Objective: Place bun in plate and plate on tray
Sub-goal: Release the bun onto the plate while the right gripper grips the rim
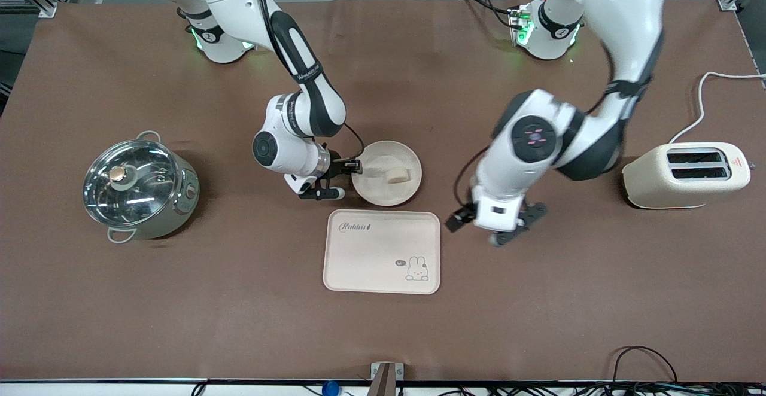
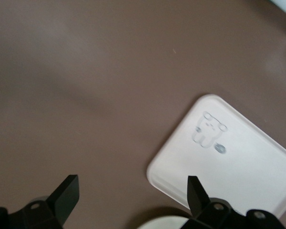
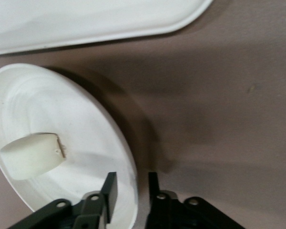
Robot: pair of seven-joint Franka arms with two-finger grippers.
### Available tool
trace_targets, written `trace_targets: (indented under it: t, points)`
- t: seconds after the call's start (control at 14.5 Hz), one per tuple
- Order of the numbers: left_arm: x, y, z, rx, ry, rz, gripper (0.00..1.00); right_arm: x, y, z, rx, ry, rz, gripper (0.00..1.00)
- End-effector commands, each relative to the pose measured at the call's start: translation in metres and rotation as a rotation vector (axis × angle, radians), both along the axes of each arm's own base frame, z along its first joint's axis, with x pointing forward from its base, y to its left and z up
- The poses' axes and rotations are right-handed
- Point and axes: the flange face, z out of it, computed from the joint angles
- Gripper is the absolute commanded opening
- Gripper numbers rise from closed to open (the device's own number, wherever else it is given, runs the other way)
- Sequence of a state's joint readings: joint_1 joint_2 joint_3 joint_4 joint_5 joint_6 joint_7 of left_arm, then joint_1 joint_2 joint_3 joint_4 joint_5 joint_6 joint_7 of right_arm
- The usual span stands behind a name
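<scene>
The bun (image 1: 396, 175) lies in the round plate (image 1: 377, 191), which stands on the table just farther from the front camera than the tray (image 1: 383, 264). My right gripper (image 1: 357, 168) is at the plate's rim on the side toward the right arm's end. In the right wrist view its fingers (image 3: 109, 191) straddle the rim of the plate (image 3: 47, 105), one inside and one outside, with the bun (image 3: 33, 155) close by and the tray's edge (image 3: 86, 19) past it. My left gripper (image 1: 495, 231) is open and empty over bare table beside the tray (image 2: 243, 162).
A steel pot with a glass lid (image 1: 140, 189) stands toward the right arm's end. A cream toaster (image 1: 685, 174) with a white cable stands toward the left arm's end. Brown cloth covers the table.
</scene>
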State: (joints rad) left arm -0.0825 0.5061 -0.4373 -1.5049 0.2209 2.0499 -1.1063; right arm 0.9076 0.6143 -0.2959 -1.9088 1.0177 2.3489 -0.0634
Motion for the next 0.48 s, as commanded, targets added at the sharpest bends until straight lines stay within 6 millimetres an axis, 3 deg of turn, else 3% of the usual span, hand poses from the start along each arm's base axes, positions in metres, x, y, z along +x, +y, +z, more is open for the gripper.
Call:
trace_targets:
  t: [0.0,0.21,0.41]
  points:
    - [-0.005,0.060,0.053,0.107,0.006,-0.116,1.00,0.001,0.004,0.001,0.009,-0.016,-0.004,0.00]
    - [-0.016,0.120,0.116,0.177,0.013,-0.271,1.00,0.004,0.000,0.007,0.018,-0.018,-0.011,0.00]
    - [-0.037,0.157,0.172,0.218,-0.002,-0.400,1.00,0.018,-0.001,0.034,0.051,-0.055,-0.025,0.00]
